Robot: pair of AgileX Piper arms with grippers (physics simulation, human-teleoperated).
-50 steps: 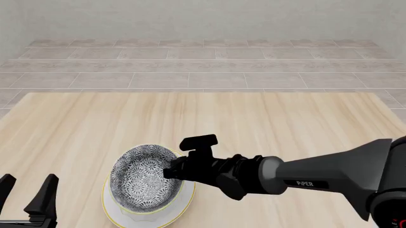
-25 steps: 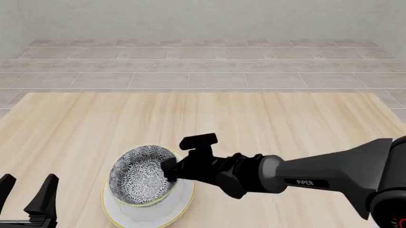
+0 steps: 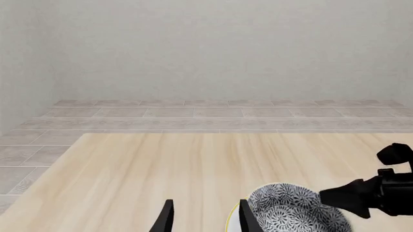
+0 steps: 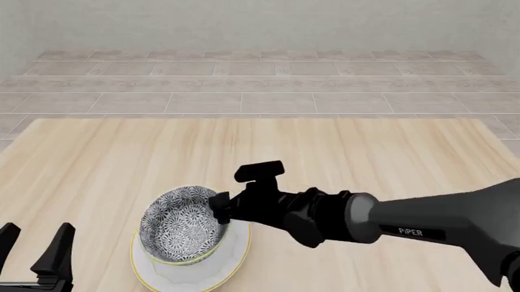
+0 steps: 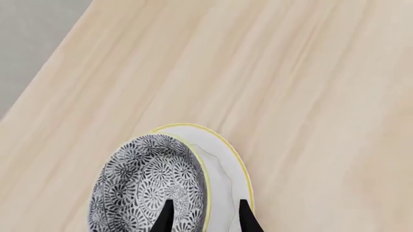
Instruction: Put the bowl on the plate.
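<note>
A pale wooden surface [image 4: 341, 146] runs out toward a grey tiled floor [image 4: 260, 91] and a plain wall behind. At the near left edge of the front view the left gripper [image 4: 34, 249] stands low, its two dark fingers spread apart with nothing between them; its wrist view shows the same fingertips well separated, just beside the dishes. To its right, near the front of the surface, the plate [image 4: 235, 258] lies flat, white with a thin yellow rim, and the bowl [image 4: 180, 228] sits upright on it, its grey-and-white floral inside facing up. The bowl is set off-centre, toward the plate's left side, leaving a bare crescent of plate on the right. Further right, the right arm [image 4: 422, 222] reaches in across the surface. The right gripper [image 5: 203, 217] is released: its fingers straddle the bowl's right rim, one over the patterned inside, one over the plate, with a clear gap on each side
</note>
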